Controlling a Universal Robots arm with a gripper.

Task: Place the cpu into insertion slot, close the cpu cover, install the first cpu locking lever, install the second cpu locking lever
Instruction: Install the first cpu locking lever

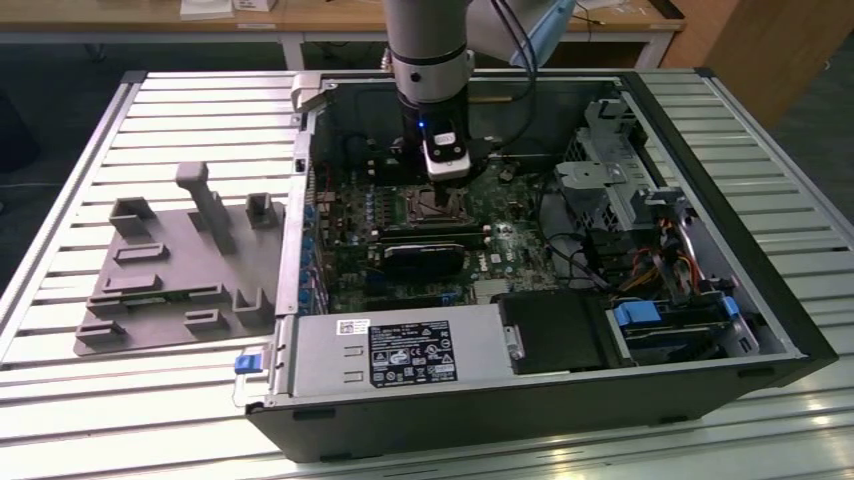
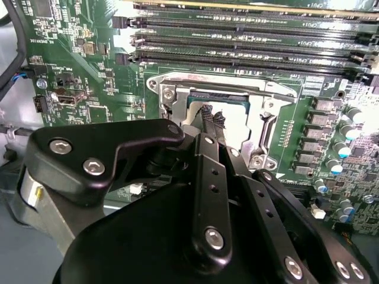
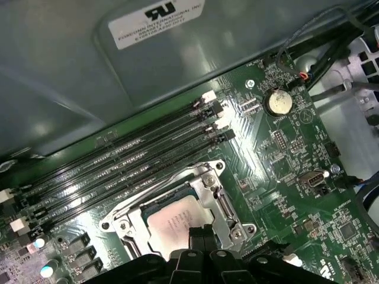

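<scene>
while the arm hung over the open computer case (image 1: 747, 310), the scene read, from the exterior view's left:
fixture tray (image 1: 160, 290): grey, on the slatted table (image 1: 80, 180), beside the case.
gripper (image 2: 210, 121): fingertips pressed together, touching the cpu's top; they gripped nothing.
cpu (image 3: 172, 223): seated in the insertion slot (image 3: 133, 216), silver top showing.
cpu cover (image 3: 222, 204): silvery frame around the chip.
memory slots (image 3: 118, 171): just beside the socket.
</scene>
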